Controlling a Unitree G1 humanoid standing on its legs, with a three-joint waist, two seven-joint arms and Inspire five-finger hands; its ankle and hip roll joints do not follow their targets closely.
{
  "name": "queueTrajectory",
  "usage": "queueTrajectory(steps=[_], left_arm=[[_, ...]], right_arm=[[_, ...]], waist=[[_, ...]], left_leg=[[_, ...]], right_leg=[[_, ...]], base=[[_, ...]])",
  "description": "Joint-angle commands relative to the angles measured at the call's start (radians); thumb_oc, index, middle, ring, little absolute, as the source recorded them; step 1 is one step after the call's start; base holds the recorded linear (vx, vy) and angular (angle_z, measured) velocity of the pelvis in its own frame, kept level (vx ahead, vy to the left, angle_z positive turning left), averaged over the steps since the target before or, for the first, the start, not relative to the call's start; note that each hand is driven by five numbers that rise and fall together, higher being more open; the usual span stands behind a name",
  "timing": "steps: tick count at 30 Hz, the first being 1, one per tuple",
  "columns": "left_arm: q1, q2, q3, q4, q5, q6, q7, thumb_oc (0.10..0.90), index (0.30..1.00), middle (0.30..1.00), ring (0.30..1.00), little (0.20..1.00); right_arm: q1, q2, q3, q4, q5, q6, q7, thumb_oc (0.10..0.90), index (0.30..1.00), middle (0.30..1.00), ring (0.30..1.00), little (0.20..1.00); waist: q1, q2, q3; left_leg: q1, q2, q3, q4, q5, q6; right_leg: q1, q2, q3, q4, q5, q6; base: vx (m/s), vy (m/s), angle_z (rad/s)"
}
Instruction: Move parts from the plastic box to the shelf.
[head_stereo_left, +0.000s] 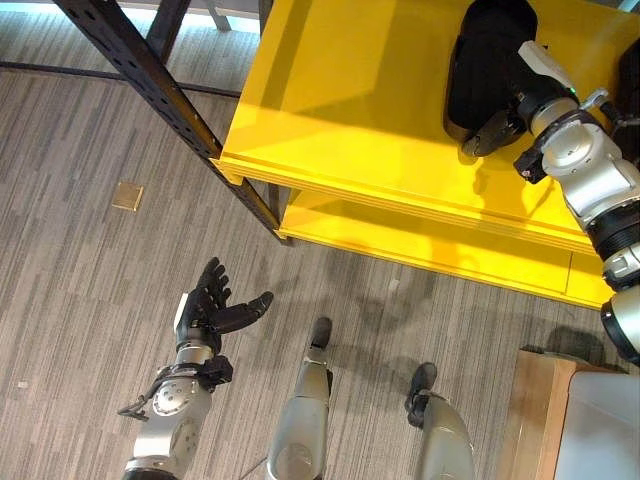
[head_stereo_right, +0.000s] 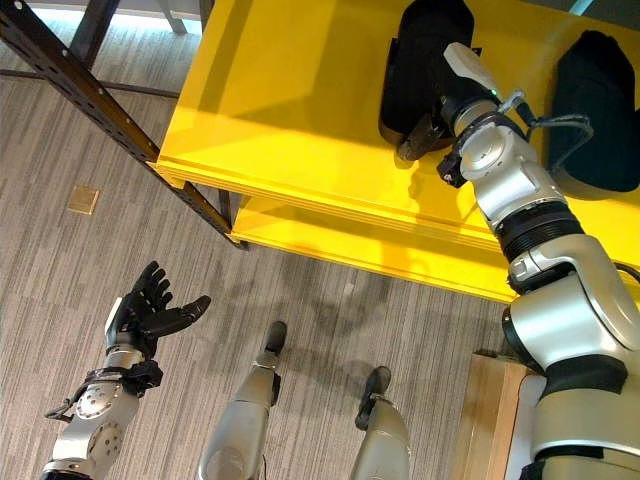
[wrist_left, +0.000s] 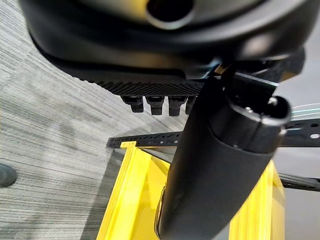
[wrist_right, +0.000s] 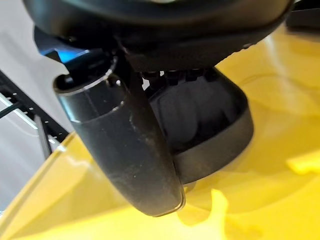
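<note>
Right robot hand (head_stereo_right: 432, 128) is at black part (head_stereo_right: 420, 60) on yellow shelf (head_stereo_right: 290, 110), grip unclear; early withdrawal could drag it; left robot hand (head_stereo_left: 212, 305) open, idle.

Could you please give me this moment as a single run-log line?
right hand: on black rounded part, top yellow shelf | grip: unclear | left hand: open, empty, over floor | second black part: on shelf

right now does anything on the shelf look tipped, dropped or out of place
Nothing stands out. Two black parts sit on the yellow shelf: one under the right hand, the other beside it, both resting flat on the surface. The left hand hangs open over the floor, holding nothing.
</note>
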Motion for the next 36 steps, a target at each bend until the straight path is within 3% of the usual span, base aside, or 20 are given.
queueTrajectory(steps=[1,23,26,27,28,31,32,36], left_arm=[[0.019,0.118,0.006,-0.077,0.029,-0.083,-0.002,0.900,1.000,1.000,1.000,1.000],[0.030,0.117,0.030,-0.059,0.036,-0.056,-0.024,0.900,1.000,1.000,1.000,1.000],[0.036,0.083,0.033,-0.052,0.039,-0.045,-0.026,0.900,1.000,1.000,1.000,1.000],[0.037,0.085,0.032,-0.053,0.039,-0.046,-0.026,0.900,1.000,1.000,1.000,1.000],[0.046,0.063,0.037,-0.054,0.039,-0.040,-0.026,0.900,1.000,1.000,1.000,1.000],[0.060,0.031,0.043,-0.057,0.044,-0.032,-0.027,0.900,1.000,1.000,1.000,1.000],[0.070,-0.003,0.051,-0.051,0.059,-0.028,-0.030,0.900,1.000,1.000,1.000,1.000],[0.097,-0.068,0.058,-0.040,0.092,-0.015,-0.035,0.900,1.000,1.000,1.000,1.000]], right_arm=[[-0.056,0.014,-0.021,-0.074,0.030,-0.072,-0.038,0.900,1.000,1.000,1.000,1.000],[-0.012,-0.027,-0.053,-0.202,0.053,-0.089,-0.017,0.900,1.000,1.000,1.000,1.000],[0.161,-0.013,-0.201,-0.353,0.160,-0.119,-0.024,0.900,1.000,1.000,1.000,1.000],[0.167,-0.013,-0.206,-0.357,0.159,-0.117,-0.024,0.900,1.000,1.000,1.000,1.000],[0.299,0.004,-0.308,-0.463,0.225,-0.135,-0.017,0.900,1.000,1.000,1.000,1.000],[0.528,0.053,-0.459,-0.619,0.313,-0.162,0.002,0.900,1.000,1.000,1.000,1.000],[0.704,0.112,-0.556,-0.733,0.389,-0.189,0.040,0.900,1.000,1.000,1.000,1.000],[1.005,0.239,-0.702,-0.941,0.515,-0.217,0.115,0.900,1.000,1.000,1.000,1.000]], waist=[[0.019,-0.091,-0.078],[-0.006,-0.149,-0.160],[-0.030,-0.152,-0.207],[-0.028,-0.154,-0.208],[-0.040,-0.150,-0.230],[-0.057,-0.143,-0.256],[-0.071,-0.136,-0.279],[-0.098,-0.124,-0.325]], left_leg=[[0.000,0.083,-0.012,0.104,-0.134,-0.033],[0.091,0.109,-0.001,0.100,-0.162,-0.032],[0.136,0.112,0.020,0.056,-0.156,-0.030],[0.138,0.112,0.021,0.054,-0.155,-0.030],[0.165,0.112,0.035,0.027,-0.150,-0.027],[0.204,0.111,0.048,-0.005,-0.148,-0.024],[0.235,0.115,0.059,-0.032,-0.145,-0.025],[0.291,0.124,0.072,-0.107,-0.124,-0.027]], right_leg=[[0.137,-0.067,0.017,-0.103,0.018,0.060],[0.243,-0.054,0.008,-0.173,0.029,0.073],[0.296,-0.054,0.004,-0.253,0.067,0.082],[0.298,-0.054,0.004,-0.256,0.068,0.082],[0.317,-0.058,0.004,-0.281,0.089,0.087],[0.343,-0.065,0.002,-0.299,0.105,0.092],[0.362,-0.066,-0.004,-0.315,0.105,0.096],[0.399,-0.062,-0.015,-0.352,0.123,0.106]], base=[[0.00,0.000,0.00],[0.01,0.005,-0.01],[0.08,0.013,-0.09],[0.09,0.032,-0.18],[0.07,0.029,-0.18],[0.10,0.025,-0.13],[0.12,0.039,-0.16],[0.10,0.017,-0.16]])
